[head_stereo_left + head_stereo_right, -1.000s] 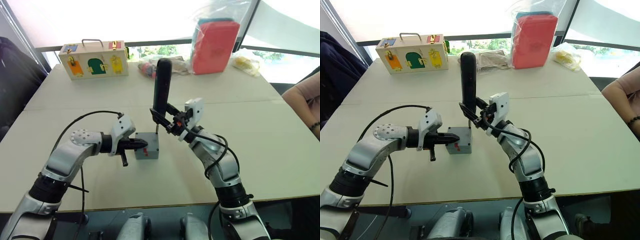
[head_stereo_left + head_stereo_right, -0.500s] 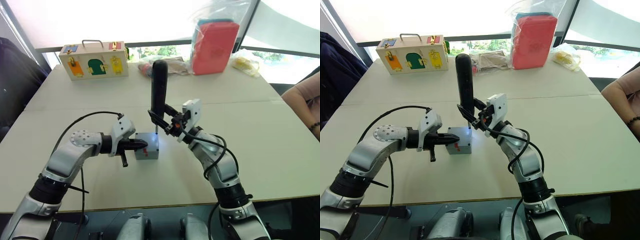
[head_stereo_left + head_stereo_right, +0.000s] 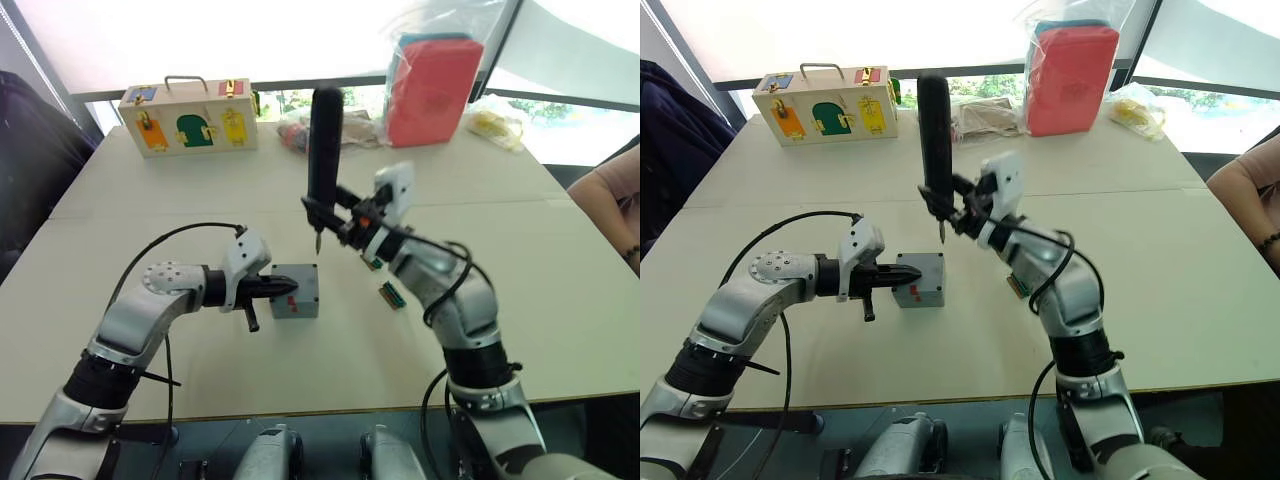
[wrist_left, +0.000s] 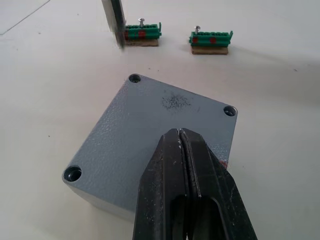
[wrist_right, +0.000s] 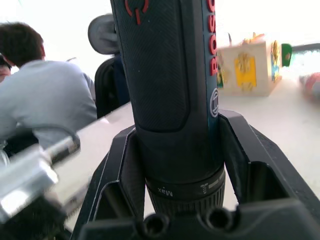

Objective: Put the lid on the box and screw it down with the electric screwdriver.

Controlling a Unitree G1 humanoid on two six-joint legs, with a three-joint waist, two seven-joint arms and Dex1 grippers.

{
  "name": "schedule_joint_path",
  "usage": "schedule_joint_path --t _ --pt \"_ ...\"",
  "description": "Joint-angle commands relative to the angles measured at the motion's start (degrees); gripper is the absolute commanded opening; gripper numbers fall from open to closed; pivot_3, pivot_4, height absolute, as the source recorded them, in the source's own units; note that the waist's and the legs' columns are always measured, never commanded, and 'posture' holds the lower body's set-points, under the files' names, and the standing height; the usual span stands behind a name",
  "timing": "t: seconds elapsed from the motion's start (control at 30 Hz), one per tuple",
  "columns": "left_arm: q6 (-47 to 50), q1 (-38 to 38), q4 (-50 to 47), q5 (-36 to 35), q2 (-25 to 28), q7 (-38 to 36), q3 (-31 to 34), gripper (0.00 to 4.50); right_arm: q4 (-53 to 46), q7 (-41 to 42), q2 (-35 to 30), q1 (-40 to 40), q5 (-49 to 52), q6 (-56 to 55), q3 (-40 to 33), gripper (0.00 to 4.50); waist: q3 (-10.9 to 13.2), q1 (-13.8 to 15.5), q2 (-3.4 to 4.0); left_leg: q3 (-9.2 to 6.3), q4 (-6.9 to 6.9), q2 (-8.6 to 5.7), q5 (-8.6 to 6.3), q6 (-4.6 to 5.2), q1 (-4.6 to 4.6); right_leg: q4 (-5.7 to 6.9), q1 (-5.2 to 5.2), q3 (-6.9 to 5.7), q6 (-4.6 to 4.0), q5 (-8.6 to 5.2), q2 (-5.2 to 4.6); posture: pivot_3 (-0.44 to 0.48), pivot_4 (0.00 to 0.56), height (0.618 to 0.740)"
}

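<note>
The grey lid [image 4: 150, 130] lies on top of the grey box [image 3: 296, 292] in the middle of the table, with round holes at its corners. My left gripper [image 3: 285, 290] is shut, and its fingertips [image 4: 170, 145] rest on the lid's left edge. My right gripper [image 3: 345, 225] is shut on the black electric screwdriver [image 3: 324, 150] and holds it upright. The thin bit [image 3: 318, 243] hangs in the air above and just behind the box, not touching the lid. In the right wrist view the two fingers [image 5: 120, 170] clamp the tool's body [image 5: 167, 75].
Two small green strips [image 4: 142, 34] [image 4: 210, 39] with screws lie on the table just right of the box. A wooden box with coloured doors [image 3: 188, 120] and a red bag in plastic [image 3: 430, 85] stand at the far edge. A person's arm [image 3: 610, 200] is at the right.
My right gripper has lifted the screwdriver off the lid's far corner, up and slightly to the right. The left gripper and the box have stayed put.
</note>
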Motion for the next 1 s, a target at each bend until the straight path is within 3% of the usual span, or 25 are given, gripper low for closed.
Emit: schedule_joint_path --t 0.03,0.17,0.27,0.4,0.47,0.6,0.77,1.0 --pt "2.63 1.65 1.55 -1.54 -2.20 2.89 2.84 0.00 -3.63 -2.71 -0.27 -7.65 7.60 4.31 -7.32 1.72 0.00 -0.09 0.00 0.00 -0.04 0.00 0.00 0.00 0.00 -0.01 -0.01 0.00 0.00 0.00 0.00 0.000 0.150 0.740" --pt "6.57 0.09 -0.57 -6.79 -5.46 6.58 9.16 0.00 -1.85 -8.74 -0.44 -12.69 15.61 13.87 -13.69 1.72 0.03 -0.03 -0.04 0.00 -0.10 0.01 0.01 -0.02 0.00 0.00 -0.02 -0.02 0.00 0.00 -0.11 0.000 0.150 0.740" --pt "8.20 -3.77 -2.79 -7.63 -6.39 11.40 12.97 0.00 2.79 -14.70 -4.76 -17.74 25.24 31.38 -20.67 1.72 0.25 0.04 -0.10 0.01 -0.10 -0.01 0.01 -0.01 -0.02 0.01 -0.03 -0.02 0.00 0.01 -0.18 0.000 0.150 0.740" --pt "9.22 -7.05 -6.62 -9.22 -2.39 7.87 12.79 0.00 8.97 -17.47 -17.03 -21.27 22.57 47.06 -22.48 1.72 0.39 0.26 -0.16 -0.06 -0.09 -0.06 0.02 -0.02 -0.39 -0.04 -0.27 -0.07 -0.02 0.01 -0.22 0.000 0.150 0.740" --pt "8.70 -6.97 -8.41 -10.48 0.57 2.67 10.93 0.00 13.48 -18.23 -21.25 -22.71 21.55 55.88 -23.61 1.72 0.40 0.00 -0.14 0.00 -0.03 -0.12 0.10 -0.13 -0.81 -0.04 -0.64 -0.06 -0.01 0.02 -0.24 0.000 0.150 0.740" --pt "7.15 -6.78 -10.30 -9.14 6.25 -4.76 5.57 0.00 21.51 -16.47 -32.15 -19.58 28.64 60.17 -18.05 1.72 0.53 -0.14 -0.02 0.13 0.11 -0.12 0.17 -0.23 -1.09 -0.07 -0.87 -0.04 -0.01 0.03 -0.25 0.000 0.150 0.740" --pt "5.93 -6.52 -12.08 -8.86 8.90 -9.85 1.61 0.00 25.80 -14.43 -44.53 -11.90 41.17 60.17 -6.61 1.72 0.80 -0.37 -0.03 0.20 0.17 -0.03 -0.06 0.20 -1.08 -0.03 -0.83 -0.07 0.00 0.03 -0.21 0.000 0.150 0.740" --pt "6.74 -3.92 -14.56 -9.43 9.81 -11.12 0.40 0.00 30.15 -17.30 -48.11 -7.51 46.21 60.17 -0.60 1.72 0.99 -0.19 -0.02 0.27 0.26 0.02 -0.08 0.24 -1.08 0.00 -0.83 -0.08 0.02 0.04 -0.19 0.000 0.150 0.740"
